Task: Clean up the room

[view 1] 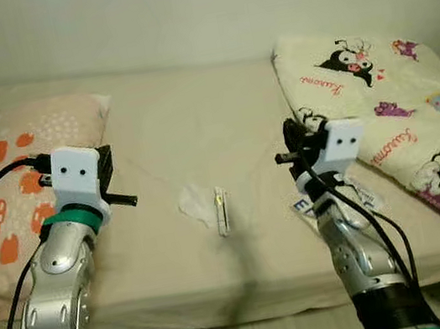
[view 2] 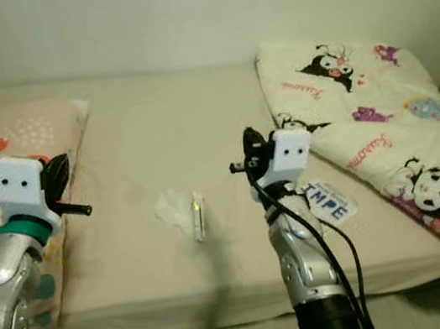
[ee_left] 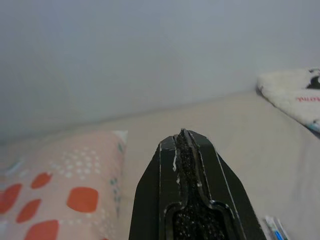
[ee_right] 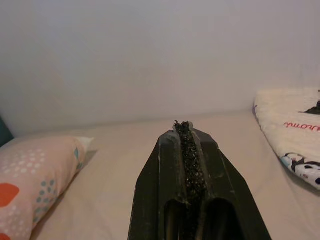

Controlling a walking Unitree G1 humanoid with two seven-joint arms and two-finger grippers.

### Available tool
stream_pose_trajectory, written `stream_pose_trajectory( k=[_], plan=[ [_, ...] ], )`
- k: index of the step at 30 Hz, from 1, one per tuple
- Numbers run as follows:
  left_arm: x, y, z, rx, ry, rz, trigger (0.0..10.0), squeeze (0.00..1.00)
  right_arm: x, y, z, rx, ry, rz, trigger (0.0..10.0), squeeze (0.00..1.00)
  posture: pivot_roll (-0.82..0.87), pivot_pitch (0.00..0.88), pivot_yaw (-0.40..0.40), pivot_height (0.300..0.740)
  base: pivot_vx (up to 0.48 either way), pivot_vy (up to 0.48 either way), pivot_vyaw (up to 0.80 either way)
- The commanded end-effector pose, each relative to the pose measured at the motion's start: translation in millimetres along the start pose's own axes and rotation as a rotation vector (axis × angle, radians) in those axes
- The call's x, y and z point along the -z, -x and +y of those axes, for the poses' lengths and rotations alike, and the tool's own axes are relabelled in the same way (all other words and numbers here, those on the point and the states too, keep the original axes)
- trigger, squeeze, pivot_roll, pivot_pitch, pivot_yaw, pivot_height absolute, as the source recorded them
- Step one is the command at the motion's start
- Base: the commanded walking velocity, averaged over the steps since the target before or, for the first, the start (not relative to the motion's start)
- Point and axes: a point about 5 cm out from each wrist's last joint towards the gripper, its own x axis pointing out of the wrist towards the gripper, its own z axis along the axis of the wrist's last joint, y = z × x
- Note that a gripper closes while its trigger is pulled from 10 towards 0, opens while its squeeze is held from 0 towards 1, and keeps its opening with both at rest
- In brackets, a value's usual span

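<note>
Here we faced a bed [view 1: 198, 134] with a beige sheet. Near its middle lay a crumpled tissue [view 1: 196, 203], and just to its right, touching it, a small flat wrapper [view 1: 221, 210]. A pillow with orange spots [view 1: 10, 184] sat at the left, a cartoon-print blanket [view 1: 396, 99] at the right. The left gripper [ee_left: 184, 137] hung above the pillow's near-right edge, its jaws pressed together on nothing. The right gripper [ee_right: 184, 127] hovered beside the blanket, over a white label [view 2: 329, 201], jaws likewise closed and empty.
</note>
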Motion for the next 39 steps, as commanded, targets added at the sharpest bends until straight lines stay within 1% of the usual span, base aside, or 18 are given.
stream_pose_trajectory(
  k=[1, 7, 11, 29, 39],
  plan=[
    [6.9, 1.9, -0.2, -0.007, -0.001, 0.023, 10.0, 0.0, 5.3, 1.6, -1.5, 0.018, 0.004, 0.016, 10.0, 0.0, 0.13, 0.059, -0.038, 0.725, 0.0, 0.0, 0.0],
    [6.8, 1.8, 1.1, -0.03, -0.002, 0.017, 10.0, 0.0, 6.2, 1.5, 0.0, 0.015, -0.006, 0.013, 10.0, 0.0, 0.13, 0.06, -0.037, 0.725, 0.081, 0.0, 0.0],
    [6.5, 1.5, 3.8, -0.05, -0.014, 0.007, 10.0, 0.0, 8.4, 1.5, 1.6, 0.012, -0.011, 0.017, 10.0, 0.0, 0.13, 0.063, -0.038, 0.725, 0.398, 0.266, 0.0],
    [6.0, 2.4, 5.4, -0.06, -0.024, 0.001, 10.0, 0.0, 11.0, 0.9, 2.5, 0.008, -0.011, 0.021, 10.0, 0.0, 0.14, 0.066, -0.042, 0.725, 0.4, 0.259, 0.0],
    [6.5, 4.1, -1.4, -0.013, -0.028, -0.007, 10.0, 0.0, 12.0, 0.7, 2.0, 0.008, -0.006, 0.022, 10.0, 0.0, 0.14, 0.072, -0.043, 0.725, 0.0, 0.0, 0.0]
  ],
)
